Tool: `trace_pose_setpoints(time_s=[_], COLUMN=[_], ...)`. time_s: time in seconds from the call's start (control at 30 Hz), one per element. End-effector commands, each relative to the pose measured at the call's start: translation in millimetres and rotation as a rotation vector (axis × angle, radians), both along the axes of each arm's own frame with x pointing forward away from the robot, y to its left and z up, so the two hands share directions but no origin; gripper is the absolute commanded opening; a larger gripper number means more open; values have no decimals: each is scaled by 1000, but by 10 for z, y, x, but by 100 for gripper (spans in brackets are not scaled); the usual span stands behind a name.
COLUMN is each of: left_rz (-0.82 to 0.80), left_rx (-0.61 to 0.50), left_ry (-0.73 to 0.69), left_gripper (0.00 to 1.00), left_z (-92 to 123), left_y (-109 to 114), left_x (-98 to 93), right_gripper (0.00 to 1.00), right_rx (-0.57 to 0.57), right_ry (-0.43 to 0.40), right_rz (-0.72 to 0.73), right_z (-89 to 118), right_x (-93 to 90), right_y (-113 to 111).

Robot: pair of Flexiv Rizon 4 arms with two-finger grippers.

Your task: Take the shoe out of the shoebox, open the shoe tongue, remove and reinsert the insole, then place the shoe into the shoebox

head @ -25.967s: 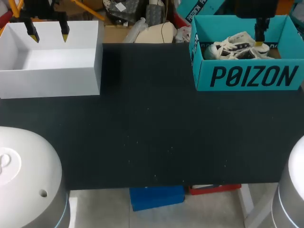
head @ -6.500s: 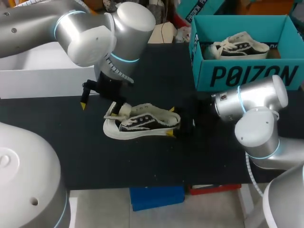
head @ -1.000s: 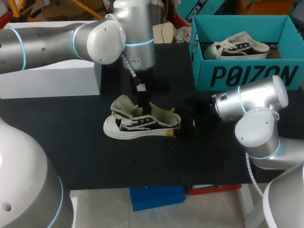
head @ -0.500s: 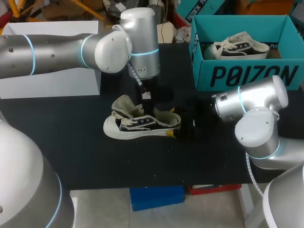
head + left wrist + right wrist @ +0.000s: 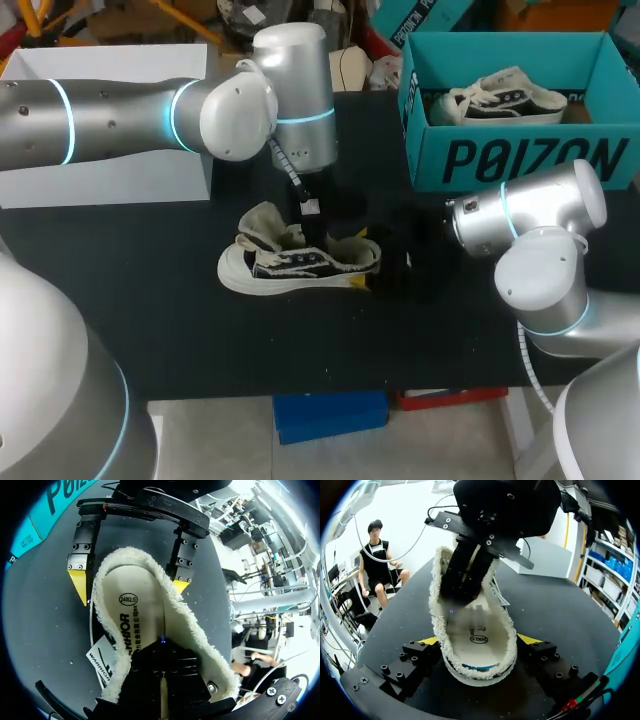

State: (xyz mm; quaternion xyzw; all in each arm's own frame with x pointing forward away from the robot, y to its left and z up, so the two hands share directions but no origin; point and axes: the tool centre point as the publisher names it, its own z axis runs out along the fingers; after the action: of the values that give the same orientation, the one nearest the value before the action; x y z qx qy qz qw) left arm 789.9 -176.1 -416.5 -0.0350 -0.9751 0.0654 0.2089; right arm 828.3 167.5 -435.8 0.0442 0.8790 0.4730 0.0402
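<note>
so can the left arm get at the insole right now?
Probably yes. The left gripper sits inside the shoe, right over the insole, with the tongue folded back and nothing between. The right gripper clamps the heel.

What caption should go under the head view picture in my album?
Left arm reaches into the fluffy shoe on the black table while the right fingers pinch its heel.

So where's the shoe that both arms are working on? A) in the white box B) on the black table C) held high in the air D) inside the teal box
B: the shoe sits on the black table, outside the teal box.
</note>
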Motion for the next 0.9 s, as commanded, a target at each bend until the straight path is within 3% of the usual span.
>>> trace_pose_setpoints(time_s=[0.03, 0.13, 0.17, 0.2, 0.23, 0.37, 0.6, 0.7, 0.9], left_rz=[5, 13, 16, 16, 16, 27, 44, 48, 56], left_rx=[5, 5, 7, 8, 4, 17, 81, 109, 198], left_ry=[-8, -16, -21, -26, -32, -63, -137, -175, -266], left_gripper=[0, 0, 13, 38, 40, 44, 44, 49, 46], left_z=[-128, -132, -129, -127, -122, -110, -115, -119, -214], left_y=[-12, -7, -3, 0, 4, 18, 63, 91, 170], left_x=[-107, -109, -107, -105, -101, -97, -91, -90, -89], right_gripper=[0, 0, 0, 0, 0, 0, 0, 0, 0], right_rx=[0, 0, 0, 0, 0, 0, 0, 0, 0], right_ry=[1, 1, 1, 1, 1, 1, 1, 1, 1], right_rz=[-2, -2, -2, -2, -2, -2, -2, -2, -2], right_z=[8, 8, 8, 8, 8, 8, 8, 8, 8], right_x=[15, 15, 15, 15, 15, 15, 15, 15, 15], right_y=[12, 12, 12, 12, 12, 12, 12, 12, 12])
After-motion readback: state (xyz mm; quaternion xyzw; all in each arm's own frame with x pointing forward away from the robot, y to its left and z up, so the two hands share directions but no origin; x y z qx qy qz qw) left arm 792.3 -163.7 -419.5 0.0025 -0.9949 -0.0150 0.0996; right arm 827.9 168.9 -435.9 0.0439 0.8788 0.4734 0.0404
